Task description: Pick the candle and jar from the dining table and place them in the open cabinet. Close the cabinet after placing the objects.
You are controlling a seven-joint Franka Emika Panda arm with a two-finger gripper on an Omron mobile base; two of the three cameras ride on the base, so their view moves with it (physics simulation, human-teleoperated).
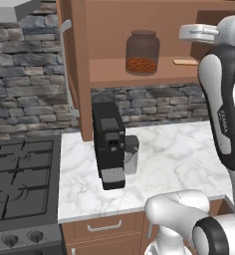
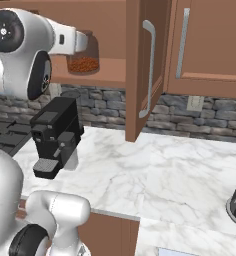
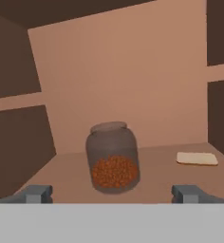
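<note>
My gripper (image 3: 113, 193): jaws wide apart, holding nothing, touching nothing. Count: 1 jar (image 3: 113, 158) upright on cabinet (image 1: 139, 72) shelf; 1 flat tan item (image 3: 197, 158) right.

My arm (image 1: 224, 99) is glossy white with rounded dark-grey joint sections; small lettering runs down one dark band; my tool (image 3: 113, 193) has two grey fingertips.

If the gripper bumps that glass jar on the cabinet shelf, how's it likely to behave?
The jar looks rigid, smooth glass, so probably slippery and breakable. Granules fill only its lower part, so it likely sits bottom-heavy and would slide rather than tip. Standing upright on a flat base, it shouldn't roll.
</note>
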